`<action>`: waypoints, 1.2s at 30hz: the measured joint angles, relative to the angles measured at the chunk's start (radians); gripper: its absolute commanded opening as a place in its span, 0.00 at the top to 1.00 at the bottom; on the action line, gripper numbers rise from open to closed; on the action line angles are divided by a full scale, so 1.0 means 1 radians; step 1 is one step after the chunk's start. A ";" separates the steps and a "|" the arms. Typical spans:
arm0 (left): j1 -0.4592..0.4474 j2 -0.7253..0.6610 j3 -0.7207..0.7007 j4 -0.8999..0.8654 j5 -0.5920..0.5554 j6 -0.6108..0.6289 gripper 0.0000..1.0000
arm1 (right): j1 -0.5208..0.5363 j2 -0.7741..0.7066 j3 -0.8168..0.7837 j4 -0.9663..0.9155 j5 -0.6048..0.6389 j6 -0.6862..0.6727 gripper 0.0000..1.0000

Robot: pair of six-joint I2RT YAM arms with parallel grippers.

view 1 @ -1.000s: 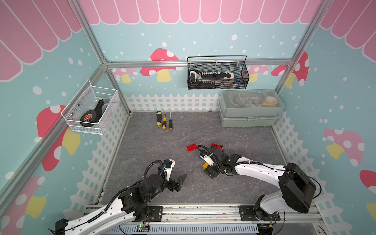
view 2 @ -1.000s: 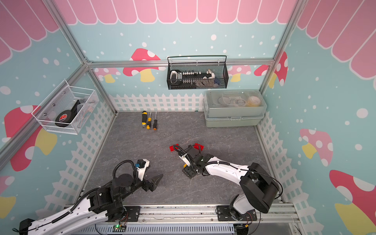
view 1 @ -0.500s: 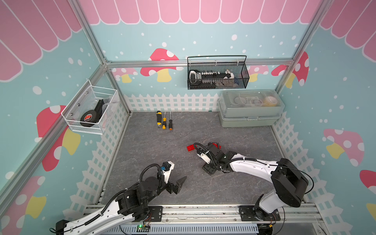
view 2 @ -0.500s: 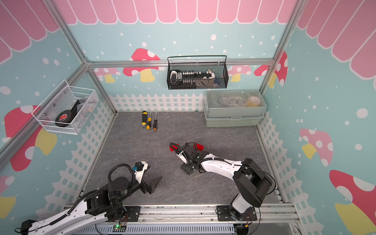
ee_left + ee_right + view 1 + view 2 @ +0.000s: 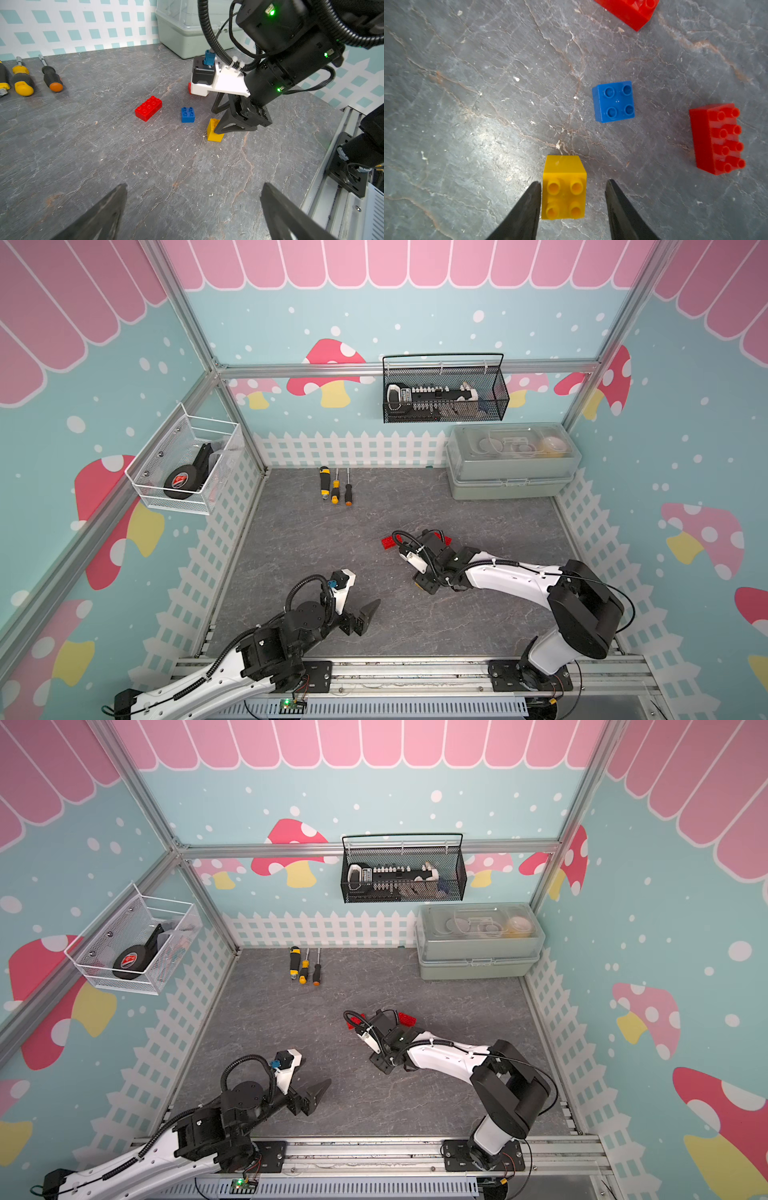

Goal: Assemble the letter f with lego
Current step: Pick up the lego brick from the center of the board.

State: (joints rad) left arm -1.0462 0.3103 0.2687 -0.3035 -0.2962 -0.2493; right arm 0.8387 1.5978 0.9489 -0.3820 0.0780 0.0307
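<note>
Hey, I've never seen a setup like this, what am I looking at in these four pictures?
Two robot arms stand at the front of a grey table in a decorated booth. Two pictures look down from above and are nearly identical; two come from a camera on each arm's wrist. On the table lie four separate toy bricks: a yellow brick, a blue brick and two red bricks, plus two screwdrivers and a utility knife near the back. The right gripper is open, jaws either side of the yellow brick, not clamped. The left gripper is open and empty.
</note>
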 measured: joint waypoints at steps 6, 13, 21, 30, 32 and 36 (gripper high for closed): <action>0.000 0.000 0.000 0.000 0.000 0.000 0.01 | 0.000 0.000 0.000 0.000 -0.008 0.000 0.55; 0.000 0.000 0.000 0.000 0.000 0.000 0.01 | 0.000 0.026 0.000 -0.007 -0.028 0.000 0.55; 0.000 0.000 0.000 0.000 0.000 0.000 0.01 | 0.000 0.038 0.000 -0.026 -0.035 0.002 0.65; 0.000 0.000 -0.001 0.000 0.000 0.001 0.01 | 0.000 0.038 0.057 -0.097 -0.011 0.032 0.72; 0.000 0.000 -0.001 0.000 0.000 0.003 0.01 | 0.000 0.038 0.096 -0.121 0.007 0.056 0.73; 0.000 0.000 -0.001 0.000 0.000 0.003 0.01 | 0.000 0.038 0.216 -0.177 0.087 0.137 0.74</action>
State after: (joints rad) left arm -1.0462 0.3103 0.2676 -0.3031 -0.2966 -0.2462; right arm 0.8387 1.6356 1.1648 -0.5587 0.1654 0.1677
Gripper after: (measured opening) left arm 0.993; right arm 0.324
